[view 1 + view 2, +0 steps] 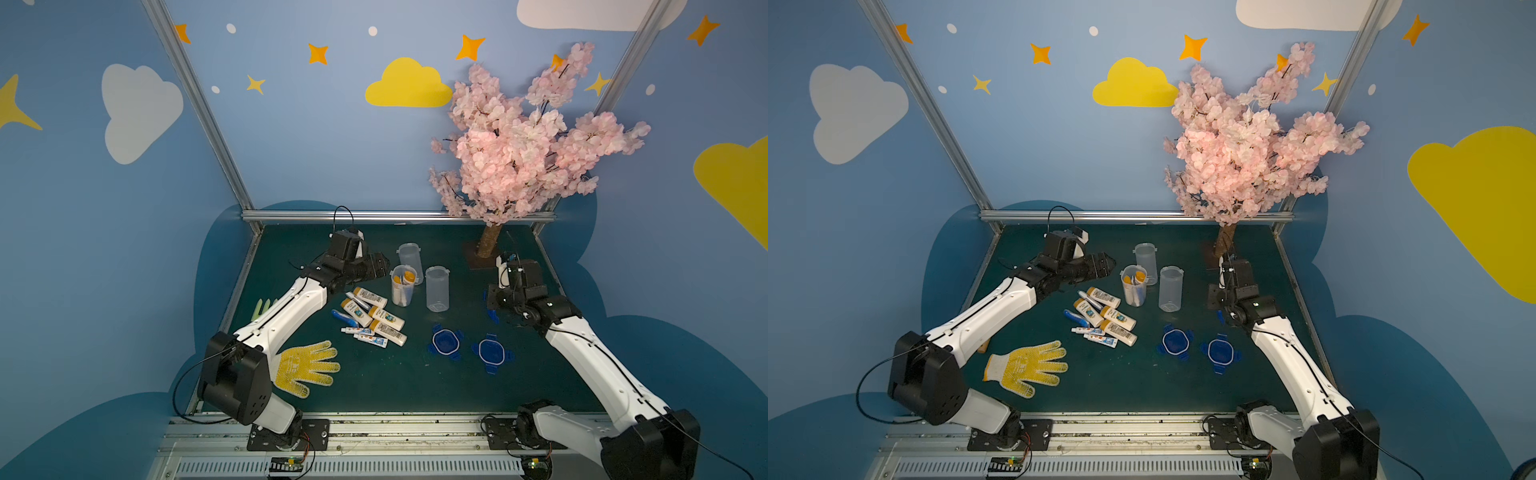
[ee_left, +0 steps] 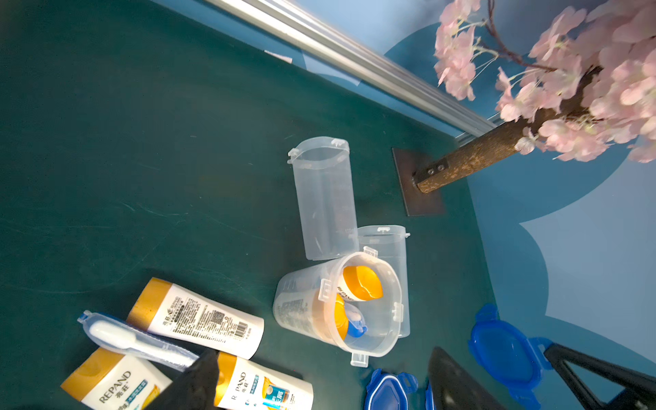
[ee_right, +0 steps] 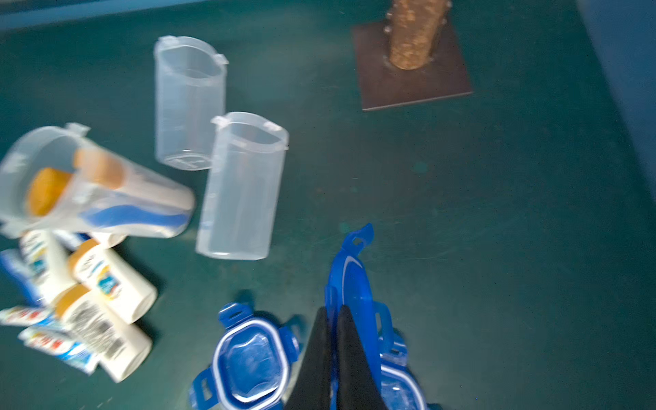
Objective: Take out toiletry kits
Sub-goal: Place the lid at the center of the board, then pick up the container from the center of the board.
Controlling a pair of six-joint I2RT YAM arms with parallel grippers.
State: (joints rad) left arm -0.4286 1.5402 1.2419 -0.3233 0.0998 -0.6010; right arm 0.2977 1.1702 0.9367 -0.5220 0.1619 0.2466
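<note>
Beside the toiletry-filled clear plastic jar, left gripper fingers spread; right gripper fingers pinch a blue four-tabbed lid.

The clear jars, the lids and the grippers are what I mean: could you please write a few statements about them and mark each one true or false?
1. The back jar and the right jar are empty. True.
2. The third jar is empty too. False: it holds yellow-capped bottles and other items.
3. The right gripper is shut on a blue lid. True.
4. The left gripper holds a bottle. False: its jaws stand open and hold nothing.
5. The yellow glove lies inside a jar. False: it lies flat on the table, beside the left arm.
</note>
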